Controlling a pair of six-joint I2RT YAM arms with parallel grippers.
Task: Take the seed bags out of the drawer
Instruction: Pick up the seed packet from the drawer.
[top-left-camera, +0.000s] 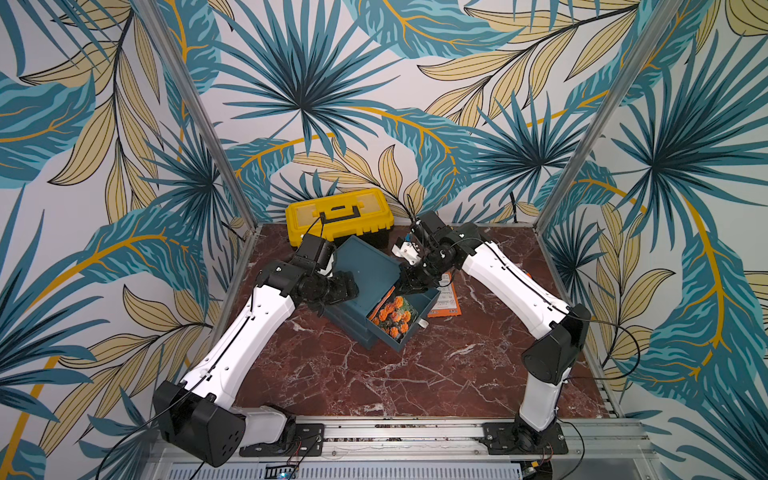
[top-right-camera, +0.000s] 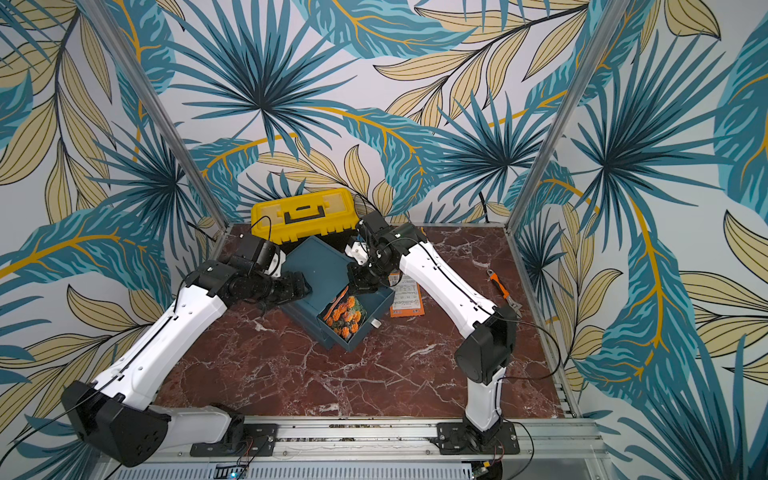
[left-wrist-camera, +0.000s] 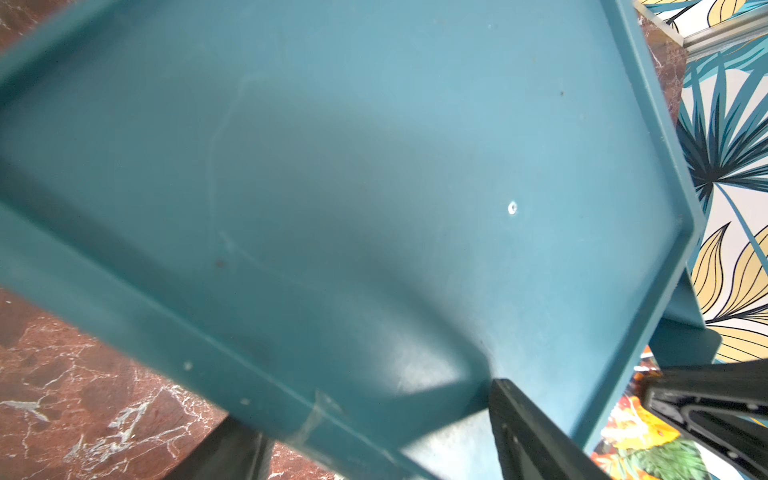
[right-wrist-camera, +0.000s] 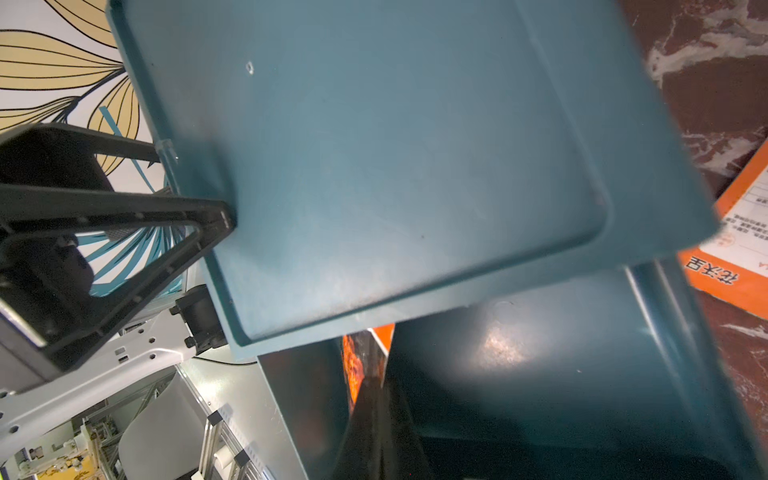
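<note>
A matt, faintly scuffed teal plastic drawer unit (top-left-camera: 361, 266) stands on a polished marble-look tabletop (top-left-camera: 374, 374), red-brown with white veins. The orange-flower seed bag (top-left-camera: 390, 318) in its drawer shines glossy. The label-side seed bag (top-left-camera: 446, 299) looks like printed paper. A smooth plastic yellow toolbox (top-left-camera: 338, 214) sits behind, and a brushed aluminium frame rail (top-left-camera: 415, 432) runs in front.

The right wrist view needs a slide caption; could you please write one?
Shut right hand over the open drawer, tips at an orange seed bag; a second bag lies on the table.
</note>
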